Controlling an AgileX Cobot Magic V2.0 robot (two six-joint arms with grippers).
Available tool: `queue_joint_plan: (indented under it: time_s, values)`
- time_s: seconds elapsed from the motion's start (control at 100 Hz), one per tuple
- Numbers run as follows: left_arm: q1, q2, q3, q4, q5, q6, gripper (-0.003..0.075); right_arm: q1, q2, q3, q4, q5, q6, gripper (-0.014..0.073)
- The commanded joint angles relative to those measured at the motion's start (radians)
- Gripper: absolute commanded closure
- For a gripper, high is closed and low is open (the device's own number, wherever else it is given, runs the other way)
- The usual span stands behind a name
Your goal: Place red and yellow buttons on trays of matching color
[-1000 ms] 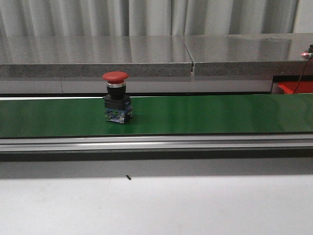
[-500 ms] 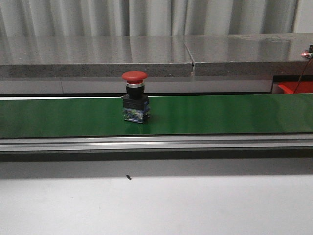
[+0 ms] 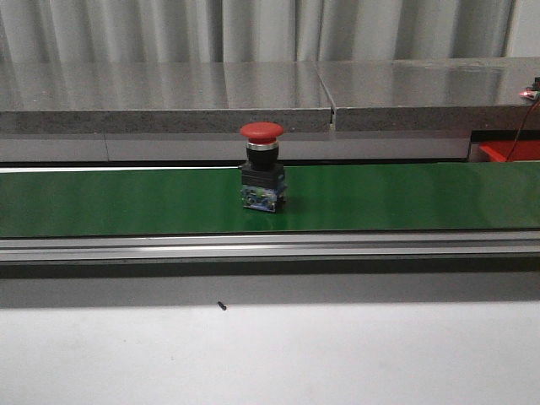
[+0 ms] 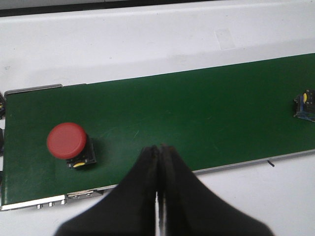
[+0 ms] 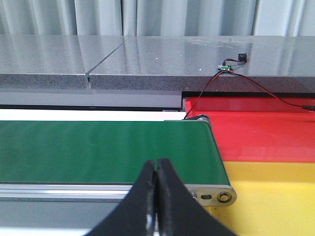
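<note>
A red button point(image 3: 261, 178) stands upright on the green conveyor belt point(image 3: 405, 198), a little left of the belt's middle in the front view, its mushroom cap on top and its black and clear base resting on the belt surface. The left wrist view shows a red-capped button point(image 4: 67, 143) from above, near one end of the belt point(image 4: 197, 118), and at the far edge of that picture part of another small block point(image 4: 305, 104) with a yellow spot — too cut off to identify. The left hand point(image 4: 158, 152) has its fingers pressed together with nothing between them, above the belt's near edge. The right hand point(image 5: 156, 169) is likewise closed on nothing, near the belt's roller end point(image 5: 214, 194). Just beyond that end lie the red tray point(image 5: 266, 135) and, beside it, the yellow tray point(image 5: 275, 196). In the front view only a corner of the red tray point(image 3: 510, 151) shows at far right. A white desk point(image 3: 337, 354) lies in front of the belt — a tiny dark speck point(image 3: 221, 306) rests on it.
</note>
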Motion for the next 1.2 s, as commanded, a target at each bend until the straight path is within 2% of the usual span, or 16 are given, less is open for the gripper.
queue_joint_plan:
  time_s: [0.0,0.54,0.7,0.8,0.94,1.19]
  values:
    - [-0.007,-0.076,0.011,-0.014,-0.041,-0.004,0.0741,0.001,-0.016,-0.016,-0.010,-0.080,-0.005,0.0659]
    - [-0.007,-0.557,0.328,-0.047,-0.033,-0.010,0.0741,-0.001,-0.016,-0.016,-0.008,-0.096,-0.003,0.0659]
    - [-0.007,-0.685,0.379,-0.047,0.002,-0.010,0.0741,-0.001,-0.010,-0.041,0.041,-0.105,-0.002,0.0659]
    - [-0.007,-0.745,0.395,-0.047,0.011,-0.010,0.0741,-0.001,0.016,-0.089,0.040,-0.082,-0.002,0.0659]
    - [-0.007,-0.800,0.397,-0.042,0.025,-0.010,0.0741,-0.001,0.107,-0.205,0.035,0.022,-0.003,0.0659]
    - [-0.007,-0.813,0.397,-0.042,0.024,-0.010,0.0741,-0.001,0.370,-0.456,0.016,0.195,-0.017,0.0659]
